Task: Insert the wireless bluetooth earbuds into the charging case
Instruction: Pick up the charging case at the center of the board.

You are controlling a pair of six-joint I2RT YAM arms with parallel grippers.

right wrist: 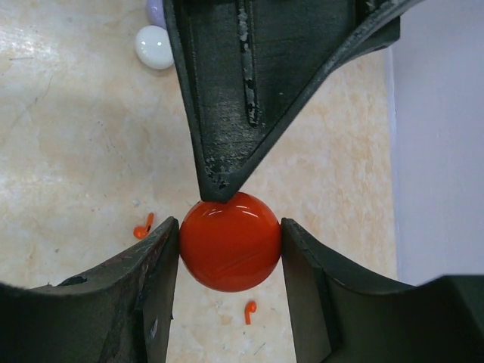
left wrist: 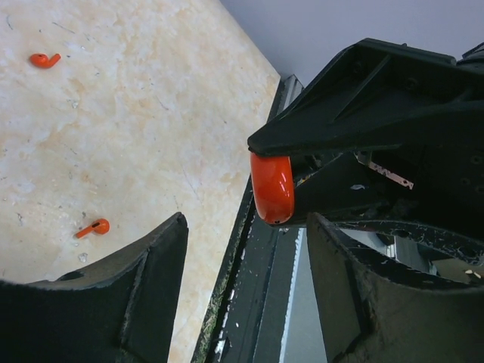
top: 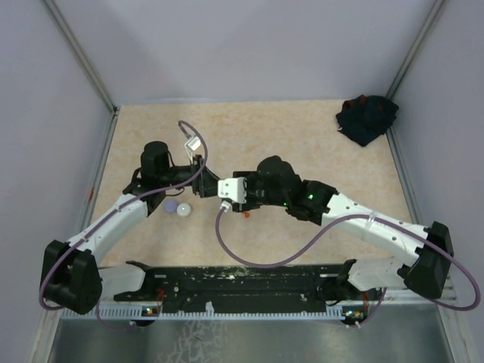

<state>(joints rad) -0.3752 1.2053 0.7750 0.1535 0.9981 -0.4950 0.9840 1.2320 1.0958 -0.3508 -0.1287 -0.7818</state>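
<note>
Pincers of both arms meet over the middle of the tabletop [top: 302, 128]. The right pincer [right wrist: 229, 236] grips the round orange charging case [right wrist: 229, 253], one finger pressed to each side of it. The left pincer [left wrist: 246, 227] stands open with its fingers apart, and neither left fingertip [right wrist: 218, 181] touches the case. One orange earbud [right wrist: 144, 227] lies loose on the surface just left of the case. A second earbud [right wrist: 249, 311] lies just below the case, toward the right; neither is in it. A white disc [right wrist: 154, 47] and a lavender disc [right wrist: 155, 10] sit side by side farther left, well apart from the grip. In the right wrist view the tabletop's edge meets a pale wall [right wrist: 439, 151] close beside the pincer. From above, bare surface stretches toward the far edge and to the right. A black cloth [top: 367, 119] is bunched in the far right corner.
</note>
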